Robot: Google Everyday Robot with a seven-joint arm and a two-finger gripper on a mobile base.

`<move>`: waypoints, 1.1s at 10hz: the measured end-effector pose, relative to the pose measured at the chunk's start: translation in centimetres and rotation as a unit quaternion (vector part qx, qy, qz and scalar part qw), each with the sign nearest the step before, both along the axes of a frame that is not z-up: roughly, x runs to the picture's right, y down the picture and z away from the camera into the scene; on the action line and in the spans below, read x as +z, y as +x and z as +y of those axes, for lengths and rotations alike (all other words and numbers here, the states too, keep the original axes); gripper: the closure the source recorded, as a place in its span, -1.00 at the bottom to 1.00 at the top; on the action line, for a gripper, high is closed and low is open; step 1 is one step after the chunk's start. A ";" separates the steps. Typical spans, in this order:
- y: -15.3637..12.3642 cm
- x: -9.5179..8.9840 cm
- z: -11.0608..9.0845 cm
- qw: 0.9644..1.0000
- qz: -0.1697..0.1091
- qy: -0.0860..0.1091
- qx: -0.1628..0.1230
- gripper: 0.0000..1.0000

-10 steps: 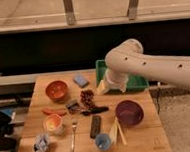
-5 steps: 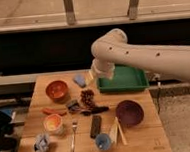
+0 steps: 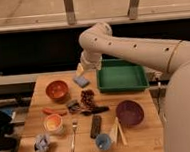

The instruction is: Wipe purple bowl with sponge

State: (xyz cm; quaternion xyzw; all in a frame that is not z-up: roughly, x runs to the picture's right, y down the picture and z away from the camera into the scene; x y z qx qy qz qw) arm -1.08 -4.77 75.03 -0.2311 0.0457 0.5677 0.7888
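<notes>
Sitting near the right edge of the table [image 3: 144,142], in its front half, the purple bowl [image 3: 130,112] lay well apart from the sponge [image 3: 81,81]. The sponge rested by the far edge, just left of the green tray [image 3: 122,87]. The gripper [image 3: 81,69] hung high above the sponge, fingers spread, holding nothing.

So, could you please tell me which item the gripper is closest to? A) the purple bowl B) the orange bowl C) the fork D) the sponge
D: the gripper hangs right over the sponge, left of the tray; the purple bowl sits well away, nearer the camera.
</notes>
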 end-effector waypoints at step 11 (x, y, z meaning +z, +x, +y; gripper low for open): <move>-4.2 8.2 0.3 1.000 -0.022 0.010 -0.012 -0.50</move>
